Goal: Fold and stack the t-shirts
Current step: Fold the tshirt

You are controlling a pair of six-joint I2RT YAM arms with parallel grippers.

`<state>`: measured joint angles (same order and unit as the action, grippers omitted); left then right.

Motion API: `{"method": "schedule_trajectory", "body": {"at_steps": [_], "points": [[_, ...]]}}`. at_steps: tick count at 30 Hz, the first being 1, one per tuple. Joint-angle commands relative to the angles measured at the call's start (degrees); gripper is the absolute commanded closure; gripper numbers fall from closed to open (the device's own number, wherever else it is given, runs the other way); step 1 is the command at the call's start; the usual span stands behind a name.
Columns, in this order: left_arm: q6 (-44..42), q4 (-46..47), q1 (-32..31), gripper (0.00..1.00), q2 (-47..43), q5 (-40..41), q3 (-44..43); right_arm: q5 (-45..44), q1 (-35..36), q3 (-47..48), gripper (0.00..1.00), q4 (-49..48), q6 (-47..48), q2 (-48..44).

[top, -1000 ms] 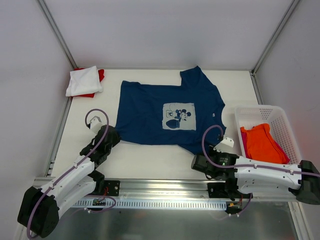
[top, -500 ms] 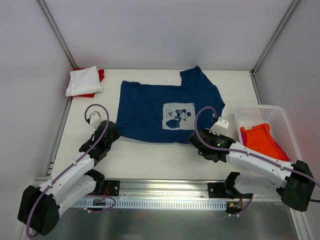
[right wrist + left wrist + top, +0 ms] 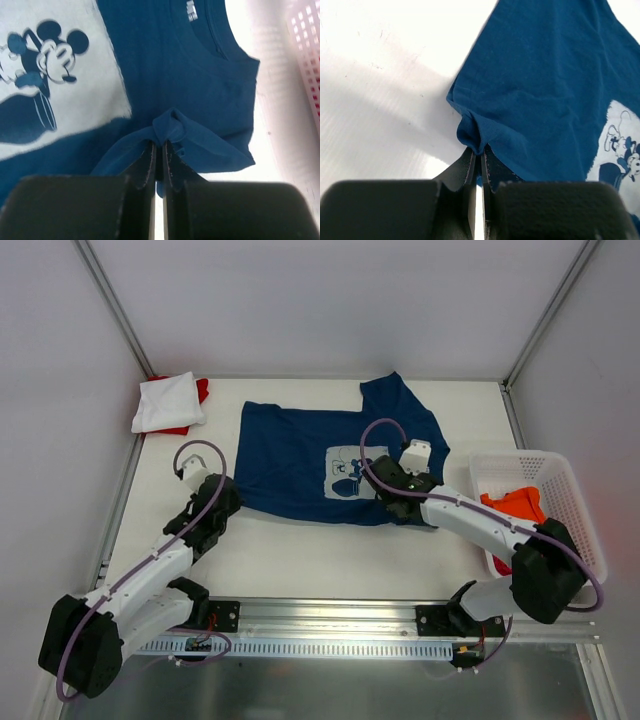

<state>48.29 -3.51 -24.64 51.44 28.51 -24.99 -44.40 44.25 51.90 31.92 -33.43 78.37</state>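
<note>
The left jaws pinch a corner of the navy t-shirt [image 3: 290, 455] at its eight o'clock; the right jaws pinch a bunched fold at four o'clock.

Bright even light, soft shadows, blurred near fingers [image 3: 470, 185]

Bare table [image 3: 300, 550] before tee [image 3: 290, 455]; basket [image 3: 520, 455] rightward.

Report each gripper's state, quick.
Left gripper: closed, pinching the near corner of the navy t-shirt.
Right gripper: closed, pinching a bunched fold of the same navy t-shirt.
</note>
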Motion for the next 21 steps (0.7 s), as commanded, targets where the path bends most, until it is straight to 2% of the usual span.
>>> {"method": "schedule_trajectory", "body": {"at_steps": [1,14,21], "points": [[-2.3,3.3,0.6,1.0,1.8,2.5,-2.8,1.2,-2.7,5.3,1.0,-3.4,5.8,3.0],[-3.2,8.5,5.7,1.0,10.0,-0.6,-5.9,5.4,-11.4,15.8,0.99,-6.8,14.0,13.7],[-3.2,11.1,6.5,1.0,13.6,-1.9,-5.9,7.2,-13.0,18.9,1.0,-8.0,15.6,17.8]]}}
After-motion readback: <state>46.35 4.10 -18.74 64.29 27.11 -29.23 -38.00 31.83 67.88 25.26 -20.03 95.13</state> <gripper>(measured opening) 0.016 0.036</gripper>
